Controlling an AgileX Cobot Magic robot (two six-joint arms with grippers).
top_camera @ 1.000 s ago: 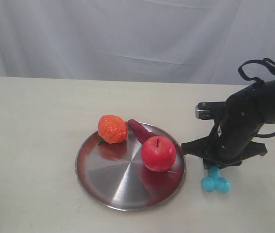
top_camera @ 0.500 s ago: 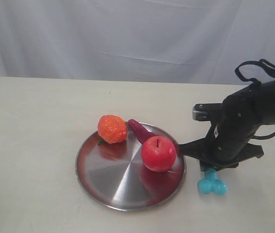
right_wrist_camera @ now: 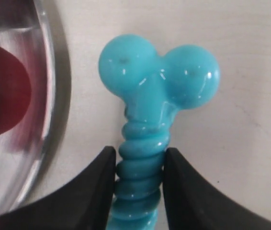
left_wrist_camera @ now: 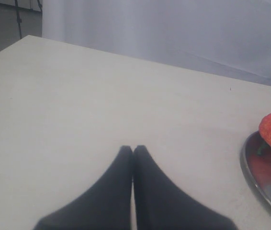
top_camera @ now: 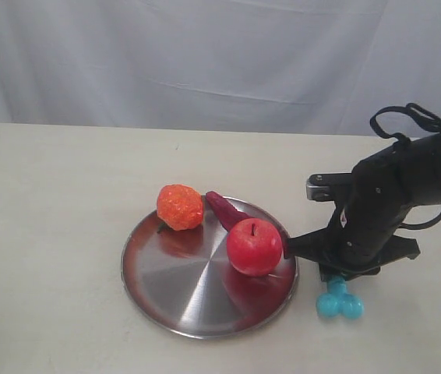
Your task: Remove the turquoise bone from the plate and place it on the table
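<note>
Placing step. Right pincer [right_wrist_camera: 140, 157] clamps bone [right_wrist_camera: 159, 81] by ribbed shaft; knobs jut beyond tips, plate [right_wrist_camera: 49, 96] rim just beside, table [right_wrist_camera: 250, 143] beneath, contact unclear. Next, likely: lower, release, lift clear. Left pincer [left_wrist_camera: 133, 152] closed, empty.

Pale beige table [top_camera: 65, 202], round steel plate [top_camera: 174, 296] resting on it

exterior: high, facing curtain [top_camera: 205, 54] | left wrist: low, along table [left_wrist_camera: 78, 96] | right wrist: close, downward | shared: plate [top_camera: 170, 284]

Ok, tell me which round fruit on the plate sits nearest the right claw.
The red apple; the bumpy orange fruit sits across the plate, farther left.
</note>
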